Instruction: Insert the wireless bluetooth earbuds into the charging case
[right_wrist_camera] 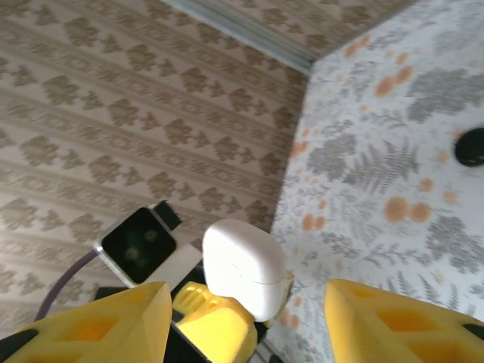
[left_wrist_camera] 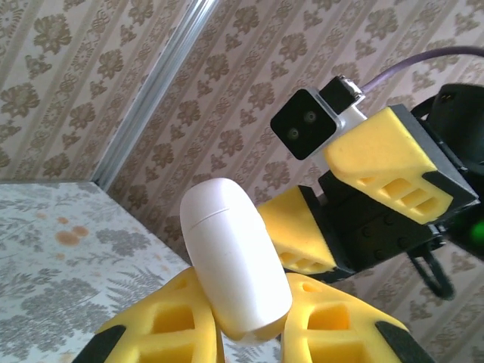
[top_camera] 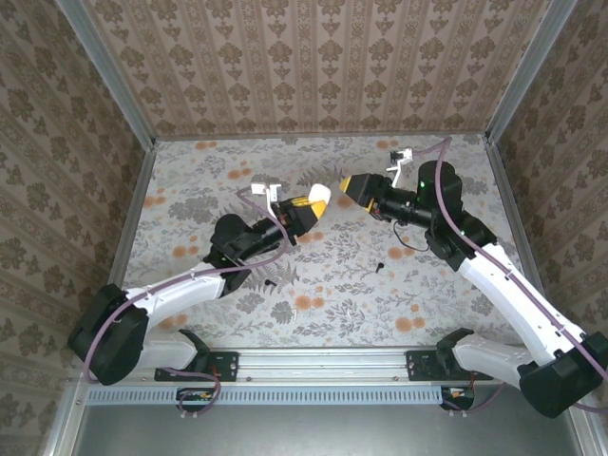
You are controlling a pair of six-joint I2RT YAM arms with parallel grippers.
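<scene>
The charging case (left_wrist_camera: 231,257) is a plain, smooth white shell. A thin lid seam runs round its upper part and the lid is down.

The left fingers (left_wrist_camera: 174,325) are drawn in tight on the lower end of the case, one yellow pad on each side. The lidded end sticks out past their tips toward the right fingers (left_wrist_camera: 386,162). From above, the case (top_camera: 320,197) juts from the left fingers (top_camera: 304,211) with a narrow gap before the right fingers (top_camera: 353,187).

In the right wrist view the right fingers (right_wrist_camera: 98,321) stand wide apart and hold nothing. The case (right_wrist_camera: 242,265) sits ahead of them, in line with the space between them.

A tiny black piece (top_camera: 377,270) and a slightly bigger black piece (top_camera: 393,253) lie just beside each other on the flowered worktop (top_camera: 323,313). They are on the base side of the right fingers, well apart from them. A third black speck (top_camera: 271,282) lies on the base side of the left fingers, close by the left arm. At this size I cannot tell which of these are the earbuds.
</scene>
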